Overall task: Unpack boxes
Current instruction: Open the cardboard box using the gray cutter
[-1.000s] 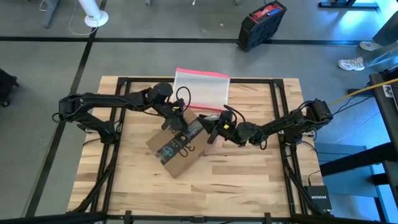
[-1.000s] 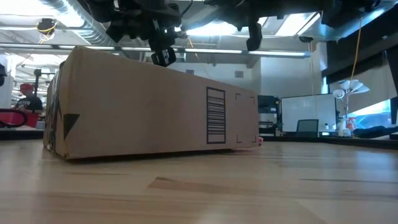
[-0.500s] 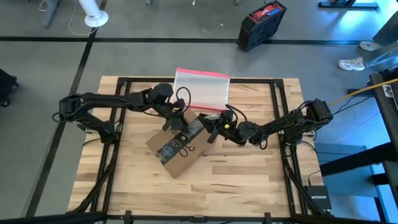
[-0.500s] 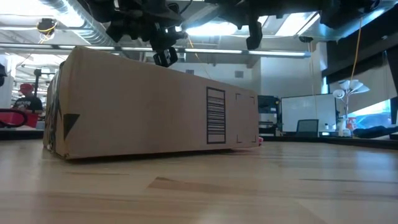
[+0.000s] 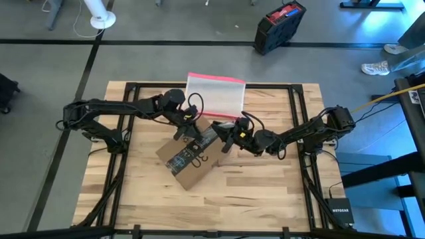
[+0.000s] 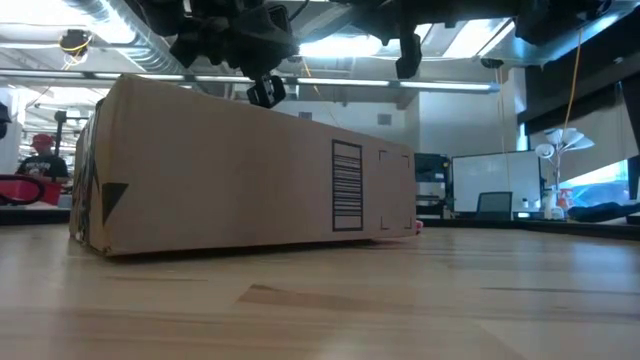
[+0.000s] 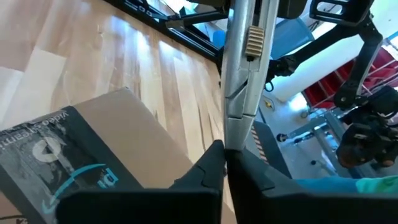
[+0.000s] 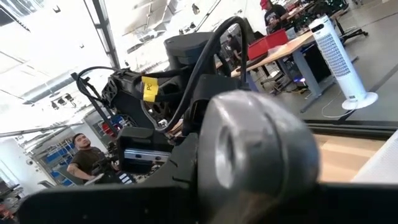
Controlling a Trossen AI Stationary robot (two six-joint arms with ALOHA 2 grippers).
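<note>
Low-view room behind box

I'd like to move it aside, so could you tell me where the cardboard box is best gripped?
Probably across its narrower width, from above. The cardboard box lies flat and skewed on the table, the long side in the low view upright and marked with a barcode. Its far end is crowded by the left tool and right tool; the near end is free.

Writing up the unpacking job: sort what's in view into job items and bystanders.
Job:
- cardboard box, lying askew mid-table
- left pincer, shut, over the box's top
- right pincer, at the box's far corner

Lying about:
- clear pouch with pink edge, at the table's far edge
- black and red case, on the floor
</note>
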